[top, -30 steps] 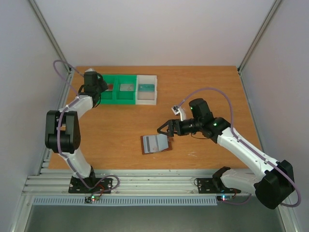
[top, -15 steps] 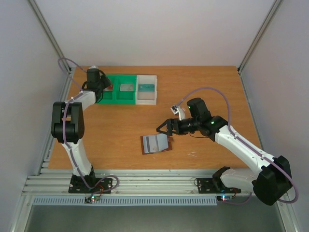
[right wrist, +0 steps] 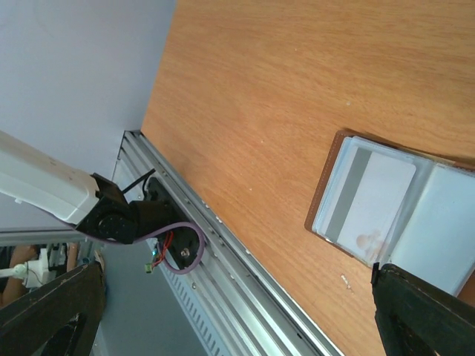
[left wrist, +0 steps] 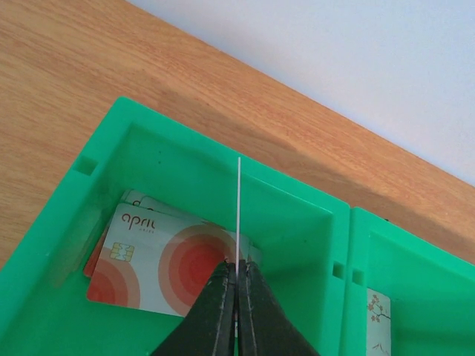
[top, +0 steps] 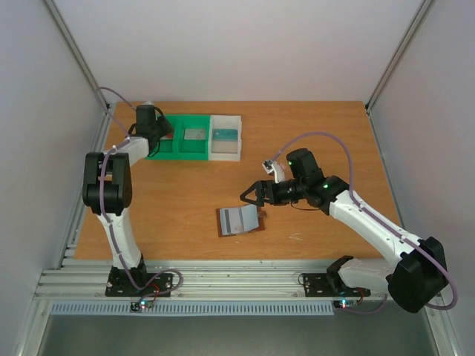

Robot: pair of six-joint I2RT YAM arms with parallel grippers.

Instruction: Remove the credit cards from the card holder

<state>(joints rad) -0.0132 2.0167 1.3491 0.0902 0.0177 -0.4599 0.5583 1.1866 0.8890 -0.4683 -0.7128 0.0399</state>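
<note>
The left arm's fingers [left wrist: 219,311] were pinched shut on a thin white card [left wrist: 239,200], seen edge-on as a bright vertical line. They held it upright over the end compartment of the green bin [left wrist: 289,208]. That posture seemed chosen so the card could drop in alongside the red-circled card [left wrist: 171,259], which lay flat on the compartment floor with another partly under it. The neighbouring compartment held a further card [left wrist: 378,311]. Across the worktop [top: 312,133], well apart from the green bin, the card holder [top: 239,220] lay spread open with its lining up, toward the near side. The right arm's fingers [right wrist: 423,311] stood wide apart and gripped nothing, poised well above the holder. In the right wrist view a whitish card with a grey stripe [right wrist: 371,200] sat in the holder's pocket, so the task looked unfinished. The open stance suited reaching for that card next.
</note>
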